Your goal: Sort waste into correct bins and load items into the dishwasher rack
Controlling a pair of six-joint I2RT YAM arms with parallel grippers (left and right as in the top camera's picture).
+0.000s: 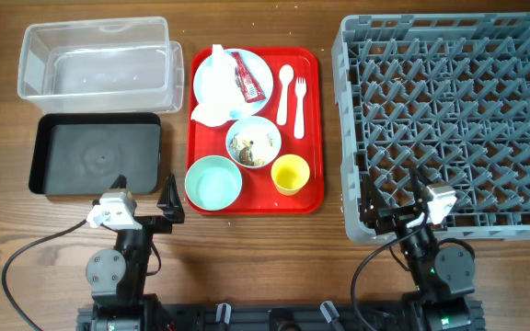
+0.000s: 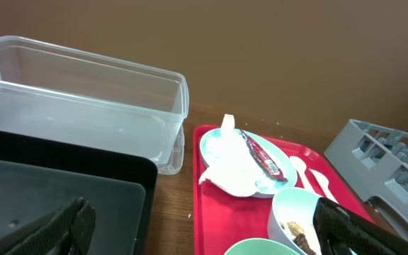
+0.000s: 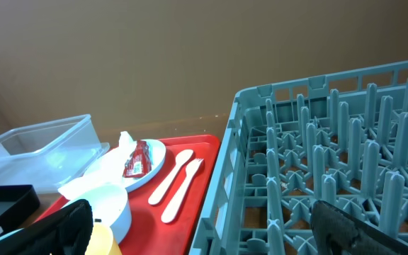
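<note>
Overhead: two bowls (image 1: 253,142) (image 1: 213,182), one plate (image 1: 265,72), one cup (image 1: 290,175)

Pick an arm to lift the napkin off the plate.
Left. The left gripper is open beside the red tray, near clear tub and black tray; the right gripper is over the rack, farther from the napkin.

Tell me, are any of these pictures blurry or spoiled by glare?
Overhead: sharp and evenly lit, only faint sheen on the red tray. Left wrist: the claw's fingers are dark blurs near the lens, the clear tub is crisp. Right wrist: its fingers blur likewise, and the rack looks bluer than from above.
</note>
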